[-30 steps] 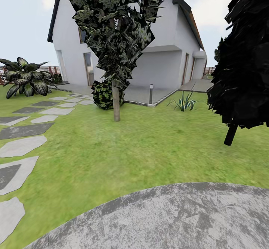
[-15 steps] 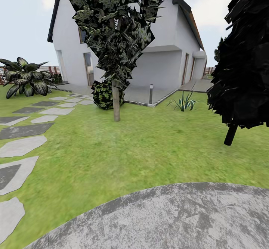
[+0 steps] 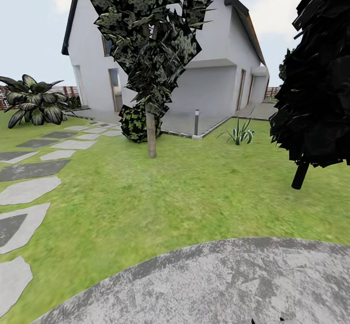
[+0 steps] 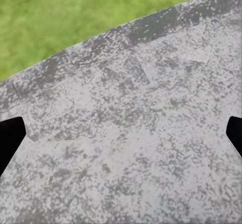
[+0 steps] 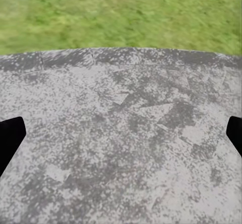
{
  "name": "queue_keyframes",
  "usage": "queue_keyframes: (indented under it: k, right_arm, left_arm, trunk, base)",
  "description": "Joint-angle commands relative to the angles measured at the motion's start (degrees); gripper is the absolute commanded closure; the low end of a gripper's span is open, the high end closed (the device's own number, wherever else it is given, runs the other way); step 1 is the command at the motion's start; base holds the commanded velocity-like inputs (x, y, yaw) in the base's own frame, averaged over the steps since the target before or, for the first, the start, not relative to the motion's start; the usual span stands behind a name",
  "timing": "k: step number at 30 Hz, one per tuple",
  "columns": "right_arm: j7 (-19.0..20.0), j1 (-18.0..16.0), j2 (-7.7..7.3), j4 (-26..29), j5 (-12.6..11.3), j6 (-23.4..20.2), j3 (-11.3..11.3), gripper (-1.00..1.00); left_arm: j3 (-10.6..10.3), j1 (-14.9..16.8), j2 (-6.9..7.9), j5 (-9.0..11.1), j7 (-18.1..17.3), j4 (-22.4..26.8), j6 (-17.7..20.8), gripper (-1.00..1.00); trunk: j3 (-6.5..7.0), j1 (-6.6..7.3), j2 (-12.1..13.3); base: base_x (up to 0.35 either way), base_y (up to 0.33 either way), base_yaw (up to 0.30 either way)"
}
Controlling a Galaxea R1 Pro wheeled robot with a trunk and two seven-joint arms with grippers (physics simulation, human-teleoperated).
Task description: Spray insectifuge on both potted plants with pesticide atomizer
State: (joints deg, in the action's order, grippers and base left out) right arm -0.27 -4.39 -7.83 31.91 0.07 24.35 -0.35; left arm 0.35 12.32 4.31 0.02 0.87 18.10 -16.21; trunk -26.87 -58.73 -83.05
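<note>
Nearest the robot lies the round mottled grey stone patio (image 3: pixel 233 280), its curved rim meeting the green lawn (image 3: pixel 170 193). The left gripper (image 4: pixel 121 133) hangs over this stone, its two dark fingertips (image 4: pixel 10 138) set far apart at the edges of the left wrist view with nothing between them. The right gripper (image 5: pixel 121 133) is posed the same way above the patio near its rim, its fingers (image 5: pixel 10 136) likewise spread wide and holding nothing.

Further out in the head view, a path of flat grey stepping stones (image 3: pixel 29 190) runs away to the left across the grass. Beyond it stand a thin-trunked tree with mottled dark foliage (image 3: pixel 151 134), a round green bush (image 3: pixel 132 122) at its foot, a spiky green-white clump (image 3: pixel 239 133) and a black-leaved tree (image 3: pixel 316 86) on the right. A broad-leaved dark shrub (image 3: pixel 34 103) sits far left, and a white house (image 3: pixel 209 86) closes the scene.

The pesticide atomizer and the two potted plants are not among the things seen here, so the task seems to be at its searching stage. The next move likely calls for turning the base or head to look over the rest of the garden and find the bottle.
</note>
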Motion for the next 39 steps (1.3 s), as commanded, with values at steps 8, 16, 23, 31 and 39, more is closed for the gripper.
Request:
queue_keyframes:
  k: [8, 16, 23, 31, 39]
  right_arm:
    - [-0.08, -0.09, 0.19, -2.09, 0.1, 0.24, 0.06, -1.0]
    - [-0.08, -0.09, 0.07, -2.65, 0.03, 0.34, -0.09, -1.0]
    - [-0.08, -0.09, 0.08, -2.8, 0.09, 0.34, -0.03, -1.0]
    - [-0.08, -0.09, 0.17, -3.16, 0.11, 0.28, 0.0, -1.0]
    - [-0.08, -0.09, 0.24, -3.33, 0.11, 0.26, 0.0, -1.0]
  left_arm:
    - [0.34, -0.08, 0.36, 0.19, 0.14, -1.56, -0.31, -1.0]
    - [3.67, -0.19, 0.18, 0.18, 0.11, -1.75, -0.39, -1.0]
    - [4.07, -0.19, 0.1, -0.35, -0.04, -1.75, -0.4, -1.0]
    - [4.11, -0.19, 0.09, -0.19, -0.06, -1.75, -0.4, -1.0]
    - [4.13, -0.19, 0.09, -0.2, -0.08, -1.75, -0.4, -1.0]
  trunk:
    - [-0.13, 0.0, -0.03]
    - [-0.33, 0.0, -0.03]
    - [-0.54, 0.0, -0.03]
    - [-0.77, 0.0, -0.03]
    - [-1.01, 0.0, -0.03]
  base:
    - [0.0, 0.0, 0.141]
    - [0.0, 0.0, 0.265]
    - [0.0, 0.0, 0.271]
    - [0.0, 0.0, 0.272]
    - [0.0, 0.0, 0.272]
